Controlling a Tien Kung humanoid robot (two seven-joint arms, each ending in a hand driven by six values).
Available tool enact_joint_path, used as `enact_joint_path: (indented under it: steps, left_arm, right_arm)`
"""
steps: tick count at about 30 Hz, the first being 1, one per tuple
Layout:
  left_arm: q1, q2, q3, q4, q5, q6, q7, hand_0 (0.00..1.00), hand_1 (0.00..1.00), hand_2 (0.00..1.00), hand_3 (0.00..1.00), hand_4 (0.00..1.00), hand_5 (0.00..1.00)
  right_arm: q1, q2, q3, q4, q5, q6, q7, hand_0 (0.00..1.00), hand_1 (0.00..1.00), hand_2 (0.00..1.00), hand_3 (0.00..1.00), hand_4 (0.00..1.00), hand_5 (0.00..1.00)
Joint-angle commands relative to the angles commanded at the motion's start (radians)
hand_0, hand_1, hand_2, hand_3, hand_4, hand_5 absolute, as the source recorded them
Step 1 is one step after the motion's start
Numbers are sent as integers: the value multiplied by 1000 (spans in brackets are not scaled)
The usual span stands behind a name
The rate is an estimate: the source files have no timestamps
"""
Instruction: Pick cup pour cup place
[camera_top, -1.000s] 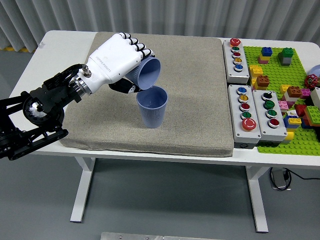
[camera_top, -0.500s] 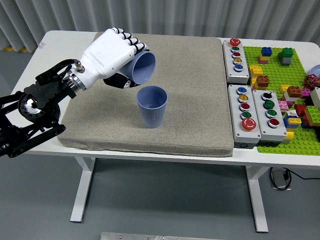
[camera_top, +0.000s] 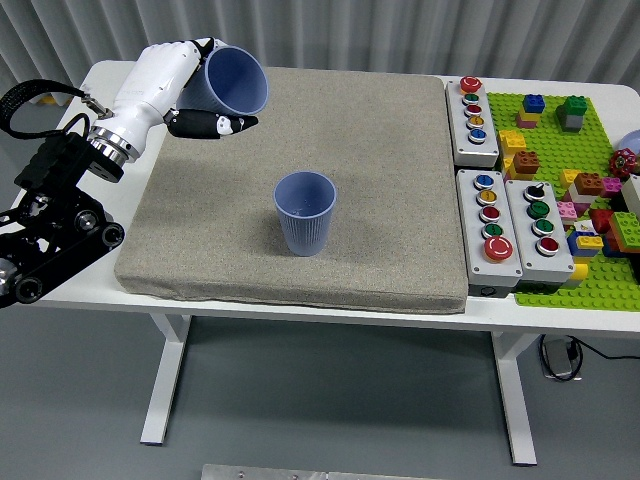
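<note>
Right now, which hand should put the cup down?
Probably the left hand: its fingers already hold the tilted blue cup above the mat's far left corner. No right hand is in view.

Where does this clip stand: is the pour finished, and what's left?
The pour looks done: the left hand has carried its cup away from the standing cup toward the mat's far-left corner, still tilted, mouth sideways. In hand: that cup. Left: setting it down upright.
</note>
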Motion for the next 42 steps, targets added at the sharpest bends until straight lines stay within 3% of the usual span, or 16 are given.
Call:
enact_joint_path:
  steps: [4,8,12,15,21,27,34,42]
  left_arm:
    - [33,-25,-37,-14,-168,-20,-21,448,477,520,491,666,23]
    - [59,-55,-61,-19,-311,12,-60,455,477,519,492,665,23]
    - [66,-71,-30,-13,-332,57,-139,455,477,519,492,665,23]
    - [77,-89,-24,-8,-341,92,-169,462,481,523,497,662,22]
    - [115,-137,-52,22,-384,122,-195,463,477,524,499,661,21]
    - [139,-180,-77,91,-420,141,-222,470,480,525,504,655,28]
    - [135,-190,-72,155,-419,168,-233,477,493,528,506,652,27]
    - [132,-209,-65,221,-540,169,-240,471,501,533,513,659,40]
  right_arm:
    - [-3,1,3,0,-6,1,0,696,669,609,612,2,312]
    - [-6,1,5,0,-9,2,0,695,669,609,612,2,312]
    - [-12,4,9,0,-19,3,-2,695,669,609,612,2,312]
    - [-17,6,9,1,-20,3,-3,695,669,610,612,2,314]
    - [-24,8,11,1,-26,3,-4,695,669,609,612,2,313]
    - [-26,8,12,1,-30,3,-5,695,669,609,612,2,314]
    - [-22,6,9,1,-23,3,-2,695,669,609,612,2,314]
    - [-20,7,10,0,-24,3,-1,695,669,610,612,2,314]
